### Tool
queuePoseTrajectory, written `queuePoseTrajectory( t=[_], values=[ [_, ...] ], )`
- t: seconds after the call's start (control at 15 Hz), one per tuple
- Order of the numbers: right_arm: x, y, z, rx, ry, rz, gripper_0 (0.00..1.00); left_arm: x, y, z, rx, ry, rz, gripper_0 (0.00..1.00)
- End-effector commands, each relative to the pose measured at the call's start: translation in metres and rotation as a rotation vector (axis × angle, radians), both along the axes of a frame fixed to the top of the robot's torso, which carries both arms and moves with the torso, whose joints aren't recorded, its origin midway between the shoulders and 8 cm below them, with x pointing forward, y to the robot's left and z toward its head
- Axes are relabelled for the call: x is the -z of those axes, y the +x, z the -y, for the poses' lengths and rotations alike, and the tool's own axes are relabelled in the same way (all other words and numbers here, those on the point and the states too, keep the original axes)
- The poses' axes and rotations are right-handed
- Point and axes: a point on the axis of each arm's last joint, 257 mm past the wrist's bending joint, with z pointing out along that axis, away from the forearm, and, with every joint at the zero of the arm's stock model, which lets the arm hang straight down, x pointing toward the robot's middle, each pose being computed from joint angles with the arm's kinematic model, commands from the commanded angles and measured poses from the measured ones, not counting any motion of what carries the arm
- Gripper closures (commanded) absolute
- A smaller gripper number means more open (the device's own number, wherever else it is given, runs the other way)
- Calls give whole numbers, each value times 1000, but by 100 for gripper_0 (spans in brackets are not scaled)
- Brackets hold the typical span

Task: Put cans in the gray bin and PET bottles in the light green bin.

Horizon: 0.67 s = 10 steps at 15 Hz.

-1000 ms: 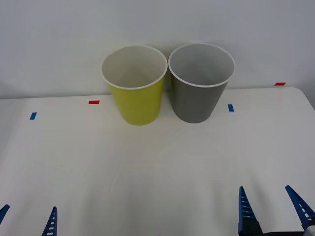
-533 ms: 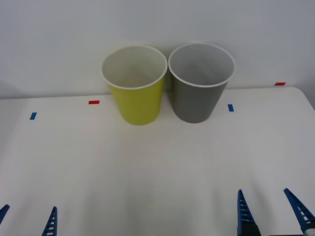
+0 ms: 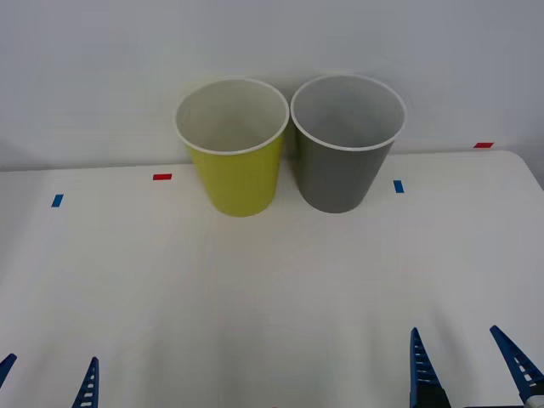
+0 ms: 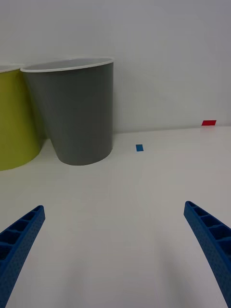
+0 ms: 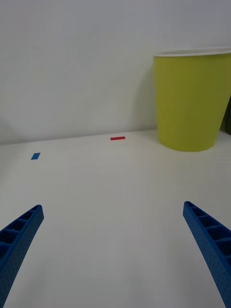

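Left tool [image 3: 47,378] at 7 o'clock, fingers spread wide, empty. Light green bin [image 3: 234,170] at 12, gray bin [image 3: 344,166] touching beside it. Right tool [image 3: 467,365] at 5, wide, empty. No can on bench [image 3: 272,280]; likely light, slippery, grip mid-body.

light green bin [image 3: 235,174]: 1 | gray bin [image 3: 342,174]: 1 | blue tape marks [image 3: 398,185]: 2 | red tape marks [image 3: 161,177]: 2
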Motion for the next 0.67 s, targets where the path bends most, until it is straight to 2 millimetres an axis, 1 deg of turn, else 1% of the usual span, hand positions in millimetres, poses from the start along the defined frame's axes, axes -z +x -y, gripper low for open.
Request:
queuePoseTrajectory(
  t=[0.07,0.67],
  values=[
    [0,0,0,0,0,0,0,0,0,0,0,0,0,0],
    [0,0,0,0,0,0,0,0,0,0,0,0,0,0]
  ],
)
